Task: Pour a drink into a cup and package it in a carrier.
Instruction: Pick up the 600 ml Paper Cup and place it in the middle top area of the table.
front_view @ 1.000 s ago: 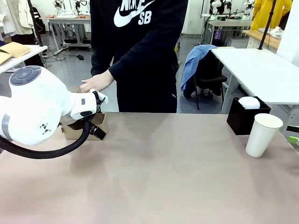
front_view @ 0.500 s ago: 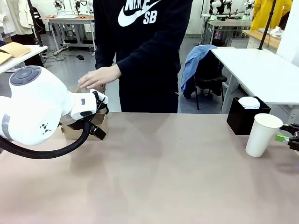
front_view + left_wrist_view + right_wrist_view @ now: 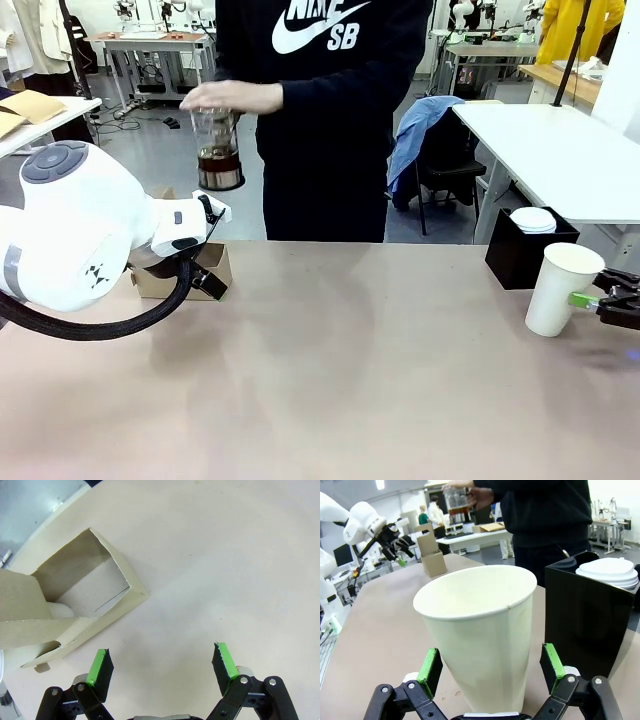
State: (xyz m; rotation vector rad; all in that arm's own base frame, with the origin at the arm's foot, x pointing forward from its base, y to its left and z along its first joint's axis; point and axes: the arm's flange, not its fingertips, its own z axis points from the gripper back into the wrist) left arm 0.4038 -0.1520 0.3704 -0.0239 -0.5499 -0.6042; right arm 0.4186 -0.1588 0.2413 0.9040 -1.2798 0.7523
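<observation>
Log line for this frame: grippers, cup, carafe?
left gripper open beside carrier | right gripper open around cup | person's hand holds carafe with drink aloft

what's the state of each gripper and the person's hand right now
Left gripper: open, empty.
Right gripper: open, straddling the cup.
Person's hand: holding the carafe from above.
</observation>
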